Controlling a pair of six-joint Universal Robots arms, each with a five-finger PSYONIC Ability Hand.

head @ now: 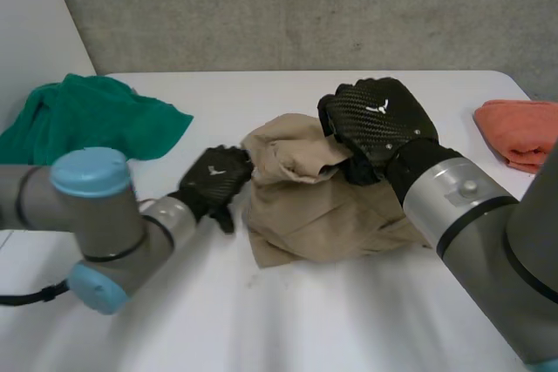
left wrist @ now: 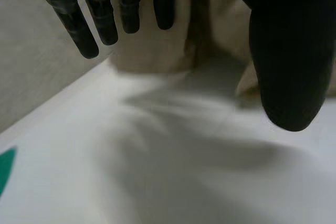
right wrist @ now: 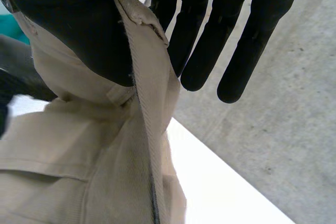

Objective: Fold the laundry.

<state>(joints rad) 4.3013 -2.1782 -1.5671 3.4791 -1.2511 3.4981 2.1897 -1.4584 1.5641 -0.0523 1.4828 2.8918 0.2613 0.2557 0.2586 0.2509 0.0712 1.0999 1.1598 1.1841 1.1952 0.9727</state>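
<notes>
Mid-table: tan garment (head: 305,206) crumpled, upper edge raised; green cloth (head: 87,115) bunched left; orange cloth (head: 521,128) right.

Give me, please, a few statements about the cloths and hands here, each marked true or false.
1. The right hand holds part of the beige garment raised off the table. True.
2. The left hand grips the green cloth. False: it is open at the beige garment's edge, and the green cloth lies apart from it.
3. An orange cloth lies on the robot's right side of the table. True.
4. The beige garment lies flat and neatly folded. False: it is bunched, with one part lifted.
</notes>
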